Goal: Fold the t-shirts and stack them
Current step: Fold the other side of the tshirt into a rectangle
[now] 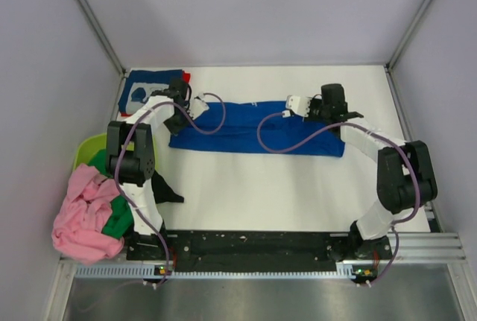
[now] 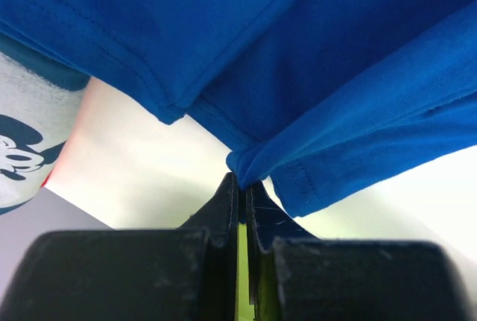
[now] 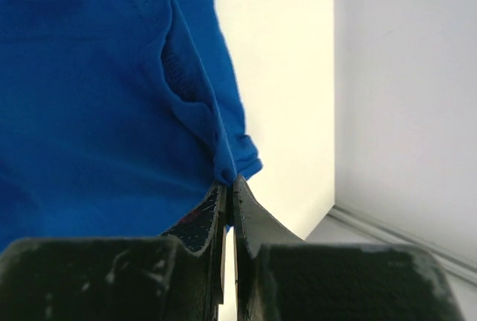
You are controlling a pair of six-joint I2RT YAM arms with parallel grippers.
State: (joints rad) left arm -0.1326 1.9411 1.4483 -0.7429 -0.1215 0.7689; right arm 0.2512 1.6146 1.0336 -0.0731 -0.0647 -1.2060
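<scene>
Pinches the one royal blue t-shirt [image 1: 253, 129], mid-table, at opposite ends with left gripper [image 2: 240, 183] and right gripper [image 3: 229, 187], both clenched on cloth. Leaves one navy tee [image 1: 149, 90] far-left, one pink tee [image 1: 86, 213] and one green tee [image 1: 115, 222] heaped near-left.

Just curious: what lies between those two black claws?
A royal blue cloth t-shirt in a long strip, left gripper and right gripper pinching its ends; top view.

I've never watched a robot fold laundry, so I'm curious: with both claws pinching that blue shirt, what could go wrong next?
The left gripper and right gripper each pinch only a small tuck of the blue shirt, so it might slip free when lifted. The navy shirt lies close by the left end and could get dragged along.
</scene>
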